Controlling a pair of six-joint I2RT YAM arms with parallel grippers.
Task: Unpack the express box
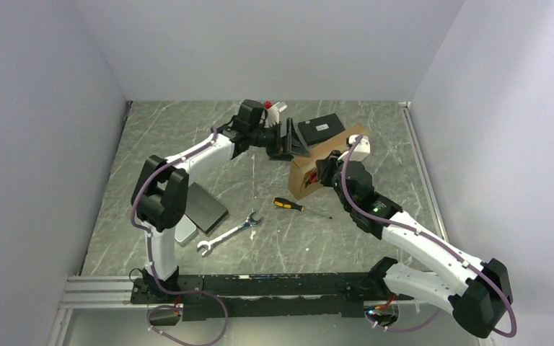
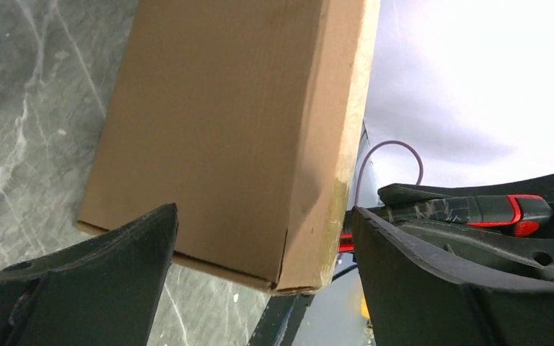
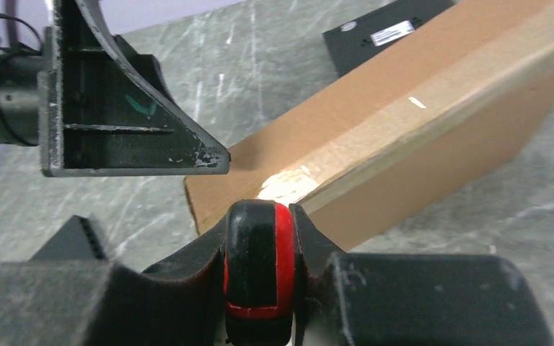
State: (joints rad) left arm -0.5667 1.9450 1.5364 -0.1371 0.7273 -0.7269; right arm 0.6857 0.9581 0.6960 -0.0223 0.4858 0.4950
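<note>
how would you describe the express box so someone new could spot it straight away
Look at the far half of the marble table, just right of centre. The express box is held up there by the right gripper, a flat brown cardboard mailer. It is the largest thing and the only brown one, unlike the small black box behind it and the grey slab at the left.

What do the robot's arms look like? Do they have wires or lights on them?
The left arm and the right arm are smooth white tubes joined by chunky black joints. A thin purple cable runs along each. The right arm has a tiny green light. The left gripper and right gripper are black; one left finger is a ribbed triangle with a green tick.
</note>
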